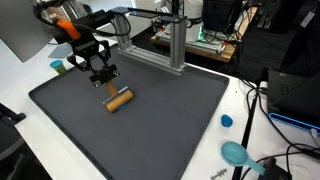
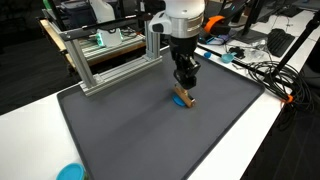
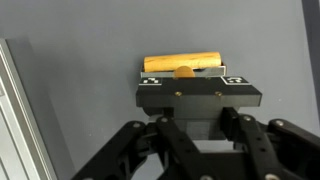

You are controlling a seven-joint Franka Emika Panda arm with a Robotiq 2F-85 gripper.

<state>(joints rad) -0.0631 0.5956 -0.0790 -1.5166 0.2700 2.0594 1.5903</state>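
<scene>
In an exterior view the gripper point(image 1: 103, 77) hangs just above the dark mat point(image 1: 60, 110), its fingers drawn in; the wooden cylinder point(image 1: 120, 100) is just below the fingertips, held by its handle. In the other exterior view the cylinder shows almost whole below the gripper point(image 2: 183, 88), and a blue patch point(image 2: 179, 99) beside it is hard to identify. In the wrist view the gripper body blocks the fingertips; the cylinder point(image 3: 182, 62) lies crosswise beyond it, with an orange blob point(image 3: 185, 72) unclear.
</scene>
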